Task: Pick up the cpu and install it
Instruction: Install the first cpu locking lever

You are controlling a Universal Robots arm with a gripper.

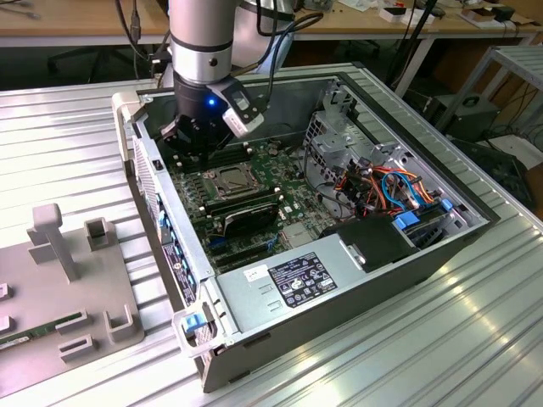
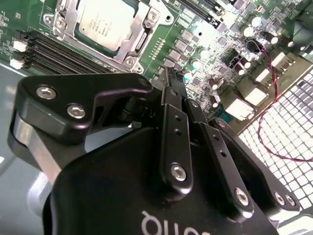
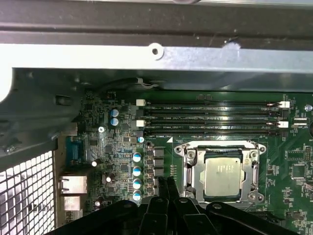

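Observation:
The cpu (image 1: 231, 180) lies flat in the square socket on the green motherboard (image 1: 280, 161), inside the open computer case. Its silver-grey top shows in both wrist views (image 2: 105, 24) (image 3: 222, 178), ringed by the metal socket frame (image 3: 220, 147). My gripper (image 1: 199, 140) hangs over the board's rear corner, a short way from the socket and not touching the cpu. In both wrist views the black fingers (image 2: 172, 81) (image 3: 164, 183) are pressed together with nothing between them, just above the board beside the socket.
Empty memory slots (image 3: 210, 117) run alongside the socket. The case wall (image 3: 156, 58) stands close behind them. A power supply (image 1: 297, 280) and coloured cables (image 1: 386, 191) fill the case's other end. A grey fixture plate (image 1: 76, 288) with a green memory stick (image 1: 25, 335) lies outside.

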